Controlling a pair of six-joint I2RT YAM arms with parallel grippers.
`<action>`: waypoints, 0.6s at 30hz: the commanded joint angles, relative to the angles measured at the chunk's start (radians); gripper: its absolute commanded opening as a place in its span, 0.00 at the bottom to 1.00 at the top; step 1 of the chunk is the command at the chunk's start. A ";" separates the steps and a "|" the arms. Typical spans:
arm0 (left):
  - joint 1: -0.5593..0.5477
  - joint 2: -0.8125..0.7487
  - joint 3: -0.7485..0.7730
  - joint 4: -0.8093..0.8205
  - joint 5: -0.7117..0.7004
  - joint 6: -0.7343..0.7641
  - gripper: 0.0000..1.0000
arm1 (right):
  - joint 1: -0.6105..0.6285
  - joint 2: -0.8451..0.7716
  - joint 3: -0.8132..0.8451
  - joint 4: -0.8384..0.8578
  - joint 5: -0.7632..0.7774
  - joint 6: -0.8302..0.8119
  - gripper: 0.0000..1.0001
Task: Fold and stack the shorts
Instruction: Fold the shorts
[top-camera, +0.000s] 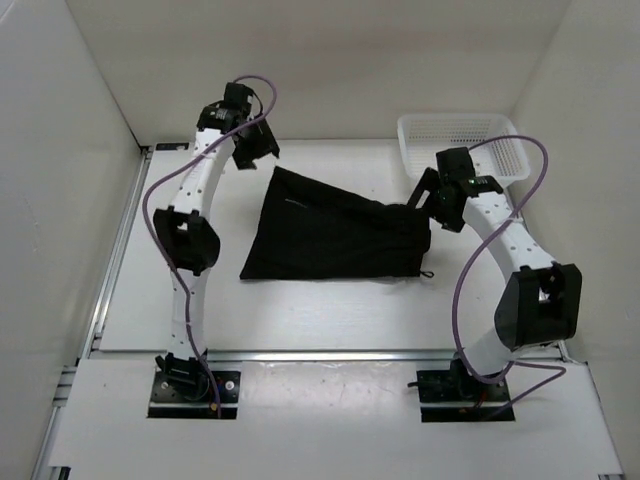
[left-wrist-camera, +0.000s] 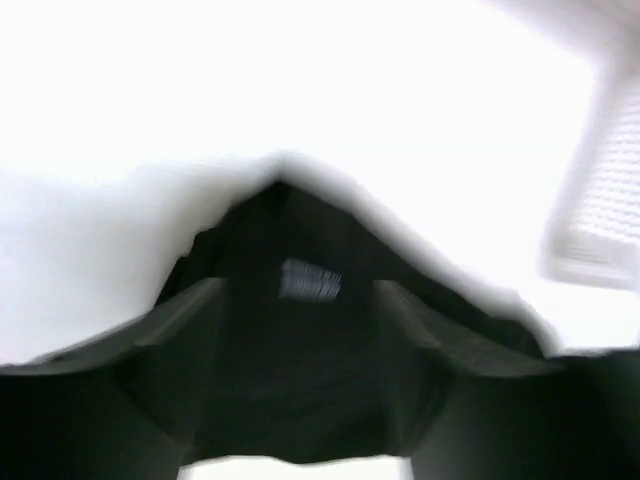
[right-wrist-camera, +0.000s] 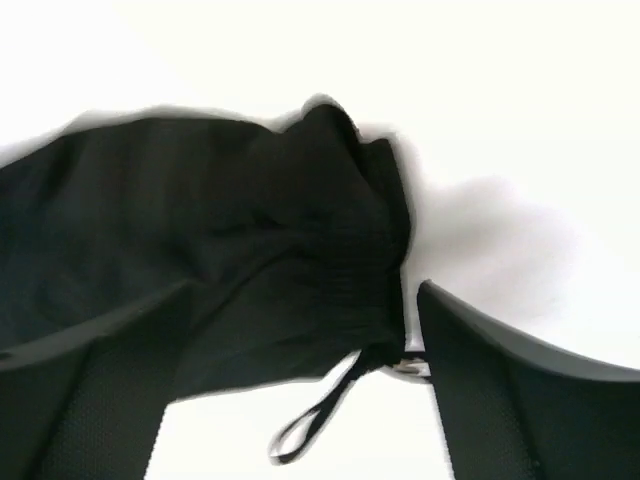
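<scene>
The black shorts (top-camera: 330, 232) lie spread flat on the white table, wide end at the left and waistband at the right. My left gripper (top-camera: 258, 155) hovers open just above their far left corner. In the blurred left wrist view the gripper (left-wrist-camera: 300, 292) has its fingers (left-wrist-camera: 170, 325) spread over the fabric (left-wrist-camera: 290, 370) and a white label (left-wrist-camera: 312, 280). My right gripper (top-camera: 418, 195) is open at the shorts' right edge. In the right wrist view the gripper (right-wrist-camera: 305, 292) straddles the gathered waistband (right-wrist-camera: 330, 250), with a drawstring loop (right-wrist-camera: 310, 425) hanging out.
A white mesh basket (top-camera: 460, 140) stands at the far right corner of the table, behind my right arm, and shows blurred in the left wrist view (left-wrist-camera: 600, 200). White walls close in the table on the left, back and right.
</scene>
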 joint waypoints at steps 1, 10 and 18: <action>0.023 -0.036 -0.107 -0.069 0.056 0.045 0.78 | 0.005 -0.041 0.061 0.002 0.119 -0.035 0.99; 0.043 -0.479 -0.720 0.111 -0.034 0.078 0.70 | 0.006 -0.315 -0.333 0.022 0.073 -0.023 0.83; -0.009 -0.463 -0.986 0.196 -0.011 0.032 0.73 | -0.003 -0.255 -0.386 0.094 -0.098 -0.023 0.43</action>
